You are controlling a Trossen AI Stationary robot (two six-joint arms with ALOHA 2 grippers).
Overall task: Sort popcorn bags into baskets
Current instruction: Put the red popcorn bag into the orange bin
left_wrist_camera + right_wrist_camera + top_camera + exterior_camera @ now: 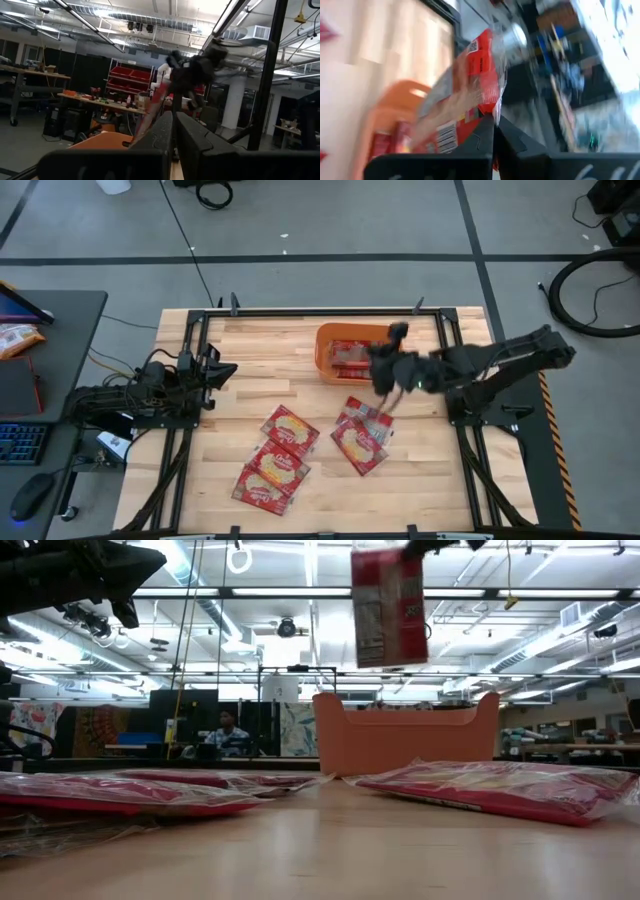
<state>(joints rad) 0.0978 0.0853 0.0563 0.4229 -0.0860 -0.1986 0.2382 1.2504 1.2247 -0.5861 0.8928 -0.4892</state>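
My right gripper (384, 380) hangs high over the table beside the orange basket (345, 352), shut on one red popcorn bag (389, 608). The basket (405, 732) stands on the table's far middle with red bags (350, 356) inside it. Two more bags (360, 442) lie flat near the right arm, and three (278, 465) lie overlapping toward the near left. My left gripper (224, 370) waits shut at the table's left side, its fingers (165, 135) touching nothing. My right gripper (493, 120) pinches the red bag by its edge (489, 107) between the two fingers. In the low view it comes from above, on the bag's top end (392, 554). The bag hangs upright below the fingers, lifted clear of table and basket.
The bags on the table (120, 790) (500, 790) lie between the near edge and the basket. A dark frame rims the table (300, 315). A desk with a keyboard and an orange snack bag (15, 338) stands off the left side. A person (228, 730) sits far behind.
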